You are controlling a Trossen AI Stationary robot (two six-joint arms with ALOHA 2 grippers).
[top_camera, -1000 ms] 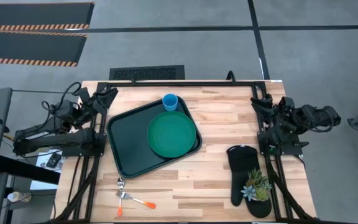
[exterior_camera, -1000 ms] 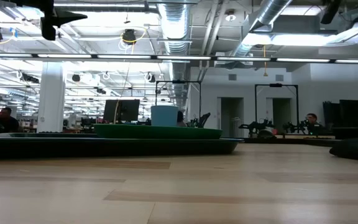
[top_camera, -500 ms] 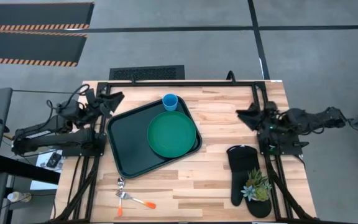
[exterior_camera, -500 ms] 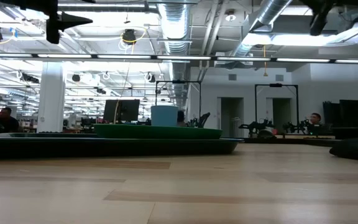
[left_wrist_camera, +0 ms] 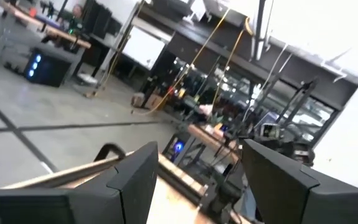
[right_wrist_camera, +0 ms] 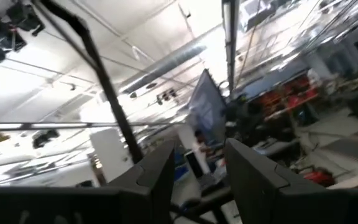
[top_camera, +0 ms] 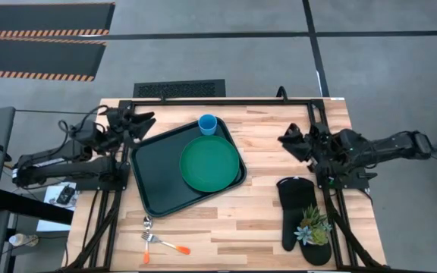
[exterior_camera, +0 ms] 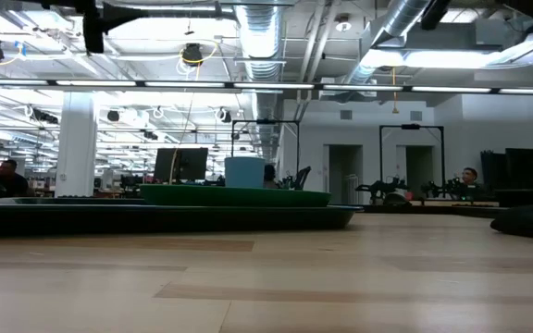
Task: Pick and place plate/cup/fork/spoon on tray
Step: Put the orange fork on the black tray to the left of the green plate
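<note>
The bright green plate lies on the dark tray, near its right rim. The light blue cup stands upright at the tray's far rim. The orange-handled fork and the slim spoon lie on the wood near the table's near edge, left of centre. My left gripper is open and empty at the table's far left, beside the tray's far left corner. My right gripper is open and empty above the table's right part, right of the tray.
A black oven mitt lies at the near right with a small potted plant on it. In the low view the tray and plate show across the bare wood.
My right gripper has swung out from its folded place at the table's right edge toward the table's middle, reaching left. My left gripper has moved a little toward the tray's far left corner. The plate, cup, fork and spoon have stayed in place.
</note>
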